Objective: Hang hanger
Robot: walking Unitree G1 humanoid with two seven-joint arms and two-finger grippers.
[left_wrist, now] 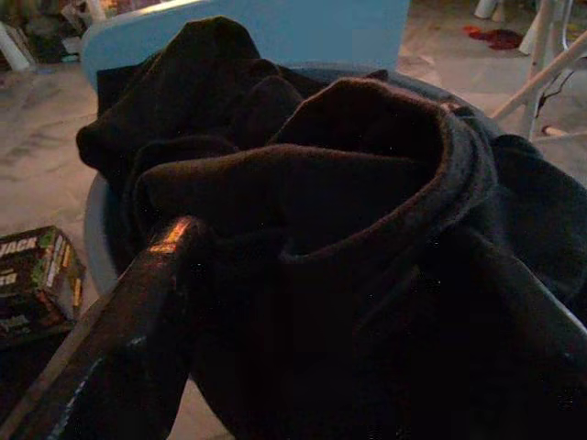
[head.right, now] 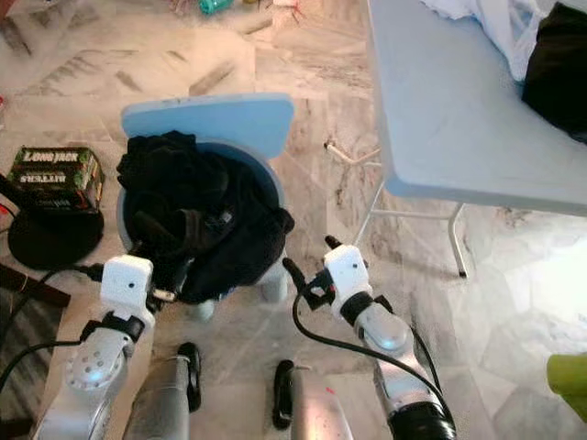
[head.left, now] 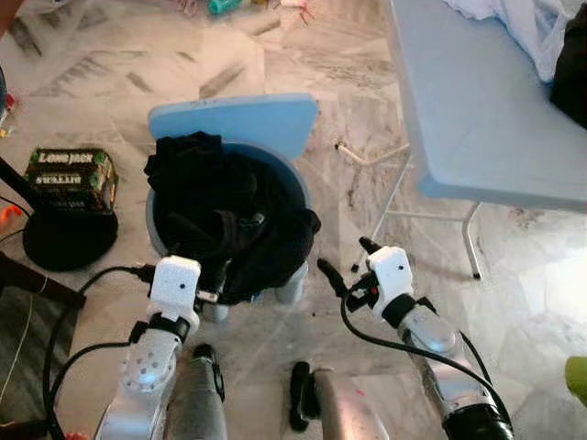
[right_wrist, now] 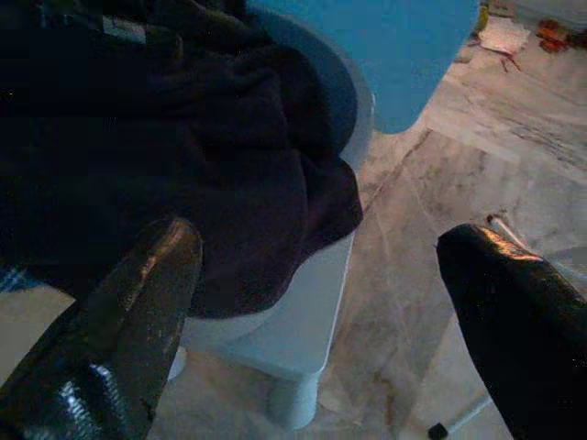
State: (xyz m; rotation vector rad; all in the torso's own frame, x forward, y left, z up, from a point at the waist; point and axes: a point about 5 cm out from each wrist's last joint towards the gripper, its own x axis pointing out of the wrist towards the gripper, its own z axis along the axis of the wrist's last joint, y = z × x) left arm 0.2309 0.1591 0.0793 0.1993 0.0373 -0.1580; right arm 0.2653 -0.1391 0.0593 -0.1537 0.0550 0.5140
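A pile of black clothes [head.left: 225, 220] fills a round blue basket [head.left: 295, 179] that sits on a blue plastic chair. My left gripper [head.left: 218, 275] is at the near rim of the basket, its fingers [left_wrist: 138, 312] spread open and pushed into the black cloth [left_wrist: 348, 183]. My right gripper [head.left: 348, 259] hangs open over the floor just right of the basket, holding nothing; its fingers [right_wrist: 119, 302] frame the basket's side [right_wrist: 303, 312]. A small grey piece [head.left: 253, 220] pokes out of the clothes; I cannot tell what it is.
A pale blue folding table [head.left: 477, 119] with clothes on it stands at the right, its leg [head.left: 472, 243] close to my right arm. A green Long Jack box [head.left: 71, 179] and a black round base [head.left: 69, 240] lie at the left. Cables [head.left: 110, 275] run across the marble floor.
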